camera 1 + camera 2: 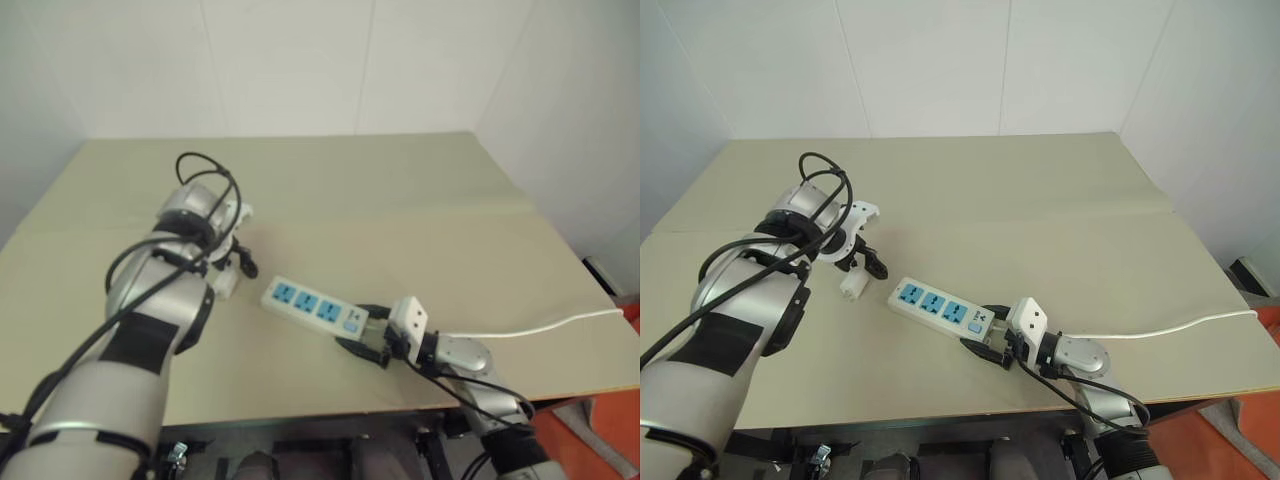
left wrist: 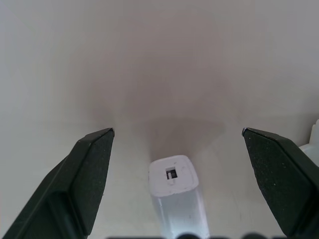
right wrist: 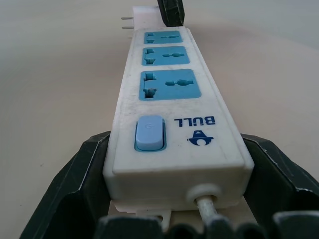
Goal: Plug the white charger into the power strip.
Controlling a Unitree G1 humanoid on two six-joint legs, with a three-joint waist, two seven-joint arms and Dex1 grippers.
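While my right gripper [image 1: 992, 345] clamps the switch end of the power strip [image 1: 937, 306] between its two black fingers, the strip lies flat on the desk [image 1: 1040, 220] with its long axis running from my gripper near the front edge away toward the left side, outlet faces up. Its thin white cord [image 1: 1170, 327] leaves the gripped end and trails off over the right edge. The white charger [image 1: 852, 285] lies just past the strip's far end, close to it though I cannot tell whether they touch; its prongs [image 3: 127, 23] stick out sideways, not toward the outlets. My left gripper [image 2: 174, 149] hangs over the charger with its jaws spread wide, one finger on each side, touching nothing. Bare desk stretches toward the back edge and the right corners. Beside the blue switch [image 3: 148, 133] on the strip I read "BULL" above a small blue logo.
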